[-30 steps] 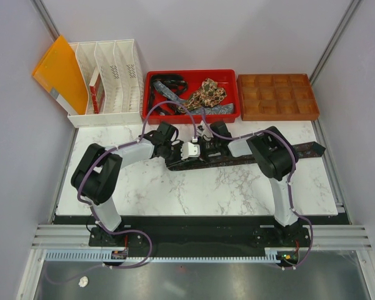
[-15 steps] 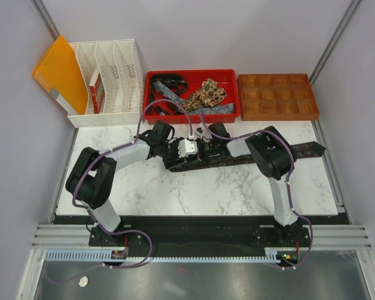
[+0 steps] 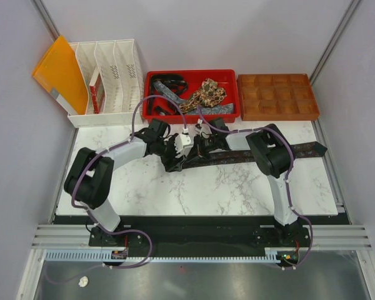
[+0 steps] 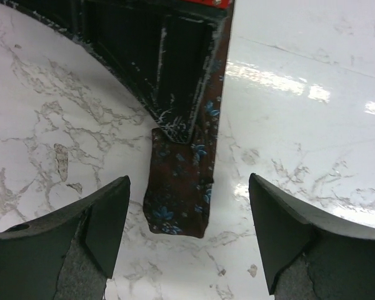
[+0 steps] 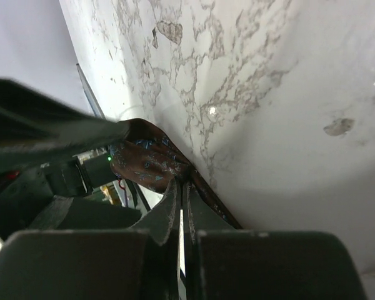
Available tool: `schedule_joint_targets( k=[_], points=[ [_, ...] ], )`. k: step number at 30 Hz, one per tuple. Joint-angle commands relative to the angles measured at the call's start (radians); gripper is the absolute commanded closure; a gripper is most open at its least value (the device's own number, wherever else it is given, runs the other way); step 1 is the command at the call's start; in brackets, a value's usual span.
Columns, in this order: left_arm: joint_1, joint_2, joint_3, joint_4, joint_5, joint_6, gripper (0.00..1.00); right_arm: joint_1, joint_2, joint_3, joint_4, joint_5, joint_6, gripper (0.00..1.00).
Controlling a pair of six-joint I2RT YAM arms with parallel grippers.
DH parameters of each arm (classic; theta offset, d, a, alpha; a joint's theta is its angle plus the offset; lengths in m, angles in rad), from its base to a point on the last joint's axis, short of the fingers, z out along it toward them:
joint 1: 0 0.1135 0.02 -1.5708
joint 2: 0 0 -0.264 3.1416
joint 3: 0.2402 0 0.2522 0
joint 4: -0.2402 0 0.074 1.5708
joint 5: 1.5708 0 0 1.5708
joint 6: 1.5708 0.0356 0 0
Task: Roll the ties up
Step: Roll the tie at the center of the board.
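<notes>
A brown tie (image 3: 234, 157) with small blue flowers is laid flat across the marble table (image 3: 194, 194), from near the table's middle out to the right edge, where its wide pointed end is seen. In the left wrist view, the narrow end of this tie is found directly between the fingers (image 4: 106, 219) of the left gripper (image 4: 189, 187). These are spread wide apart, with bare marble showing on both sides of the fabric and neither finger touching it. The jaws of the right gripper (image 5: 181, 190) are drawn together until only a thin slit is left. The tie appears to be pinched in that slit, though the contact itself is dark and partly hidden in the right wrist view. A humped fold of the flowered fabric is seen just past the tips, raised off the marble. From the left wrist camera, a black scuffed finger (image 4: 181, 81) of the right gripper is seen lying on the tie, just beyond its narrow end. From above, the two grippers are seen close together, facing each other over that end. Further ties (image 3: 207, 94) are heaped in a red tray (image 3: 190, 72) at the far edge of the table
</notes>
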Motion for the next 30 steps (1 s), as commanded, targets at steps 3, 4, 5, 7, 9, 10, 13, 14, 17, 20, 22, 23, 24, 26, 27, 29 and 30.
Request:
schedule_joint_targets(
  k=[3,4,5,7,9,10,13,14,17,20,22,23,24,26,27,29,30],
  points=[
    [-0.028,0.090,0.076,-0.038,-0.120,-0.086,0.18,-0.011,0.053,0.018,-0.090,-0.018,-0.070,1.00],
    [-0.028,0.085,0.076,-0.037,-0.126,-0.089,0.18,-0.012,0.053,0.018,-0.092,-0.022,-0.066,1.00],
    [-0.028,0.083,0.069,-0.034,-0.131,-0.089,0.19,-0.015,0.054,0.019,-0.092,-0.026,-0.064,1.00],
    [-0.028,0.088,0.064,-0.032,-0.135,-0.071,0.20,-0.023,0.065,0.030,-0.098,-0.030,-0.064,1.00],
    [-0.028,0.102,0.067,-0.035,-0.129,-0.054,0.21,-0.021,0.079,0.036,-0.095,-0.039,-0.056,1.00],
    [-0.028,0.103,0.070,-0.034,-0.121,-0.052,0.22,-0.021,0.084,0.038,-0.090,-0.045,-0.050,1.00],
    [-0.029,0.116,0.082,-0.031,-0.095,-0.049,0.23,-0.021,0.096,0.025,-0.070,-0.055,-0.041,1.00],
    [-0.028,0.123,0.099,-0.027,-0.101,-0.082,0.23,-0.021,0.097,0.016,-0.070,-0.058,-0.041,1.00],
    [-0.029,0.131,0.101,-0.026,-0.092,-0.104,0.24,-0.023,0.088,-0.010,-0.066,-0.062,-0.038,1.00],
    [-0.031,0.125,0.081,-0.006,-0.066,-0.115,0.25,-0.023,0.077,-0.050,-0.040,-0.072,-0.035,1.00],
    [-0.032,0.122,0.066,0.009,-0.060,-0.120,0.28,-0.024,0.077,-0.068,-0.036,-0.072,-0.041,1.00],
    [-0.032,0.117,0.052,0.009,-0.057,-0.124,0.28,-0.023,0.074,-0.085,-0.036,-0.058,-0.042,1.00],
    [-0.032,0.110,0.043,0.009,-0.049,-0.123,0.28,-0.023,0.070,-0.094,-0.036,-0.052,-0.041,1.00],
    [-0.032,0.077,0.004,0.022,-0.052,-0.126,0.28,-0.024,0.059,-0.131,0.023,-0.036,-0.007,1.00],
    [-0.032,0.062,-0.006,0.025,-0.057,-0.127,0.27,-0.023,0.036,-0.140,0.051,-0.027,-0.004,1.00],
    [-0.032,0.031,-0.045,0.035,-0.058,-0.124,0.26,-0.023,0.022,-0.169,0.094,-0.015,0.010,1.00],
    [-0.032,0.002,-0.058,0.046,-0.077,-0.130,0.25,-0.023,0.024,-0.172,0.124,-0.007,0.014,1.00]
  ],
)
